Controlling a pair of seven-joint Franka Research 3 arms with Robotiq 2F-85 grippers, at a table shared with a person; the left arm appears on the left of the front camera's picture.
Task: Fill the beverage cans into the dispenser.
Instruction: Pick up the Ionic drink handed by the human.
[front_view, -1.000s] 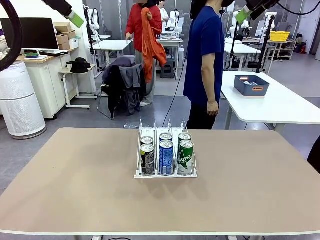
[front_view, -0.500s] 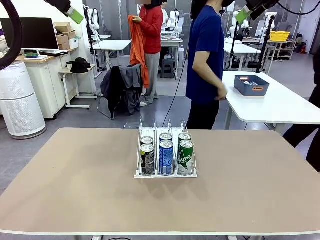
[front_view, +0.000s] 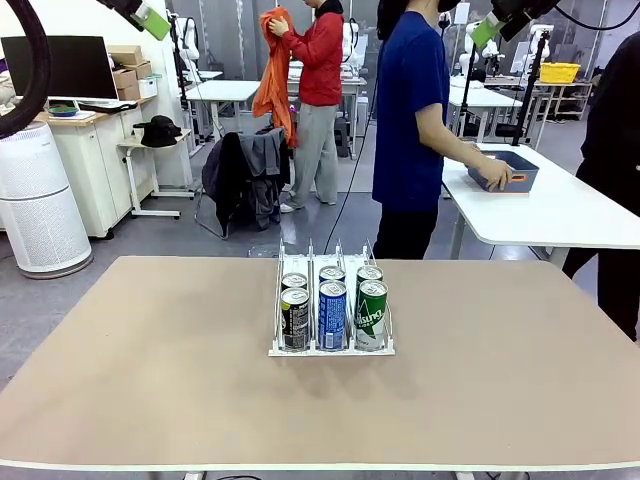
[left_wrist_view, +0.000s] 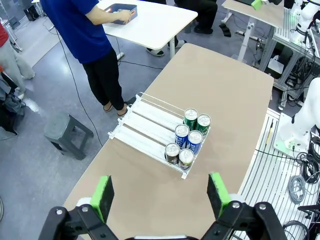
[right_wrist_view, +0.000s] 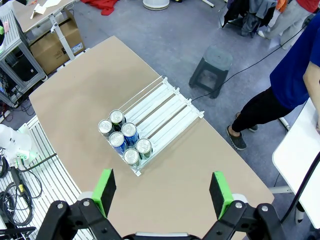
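Front view: six slim aluminium cans (front_view: 332, 315) were seen upright in the dispenser (front_view: 331, 351), a low white-based rack with thin wire dividers, set at the middle of the matte tan tabletop (front_view: 140, 370). Their printed sides were shown there: black-and-yellow in the left lane, blue-and-white in the middle, green with white lettering at the right, with a second can's silver rim behind each. From the wrist views the round silver tops were seen from above, paired two to a lane and crowded at the end nearer the robot. The long white lanes were shown running on toward the person (front_view: 410, 120), and the tabletop's rounded corners could be made out. The left tool (left_wrist_view: 160, 195) was held high over the tabletop, its green pads spread wide with nothing between them. The right tool (right_wrist_view: 162, 192) was likewise spread wide and pinching nothing. The person's hand (front_view: 495, 180) was placed at a blue bin (front_view: 522, 170) on a glossy white table (front_view: 560, 215) behind.
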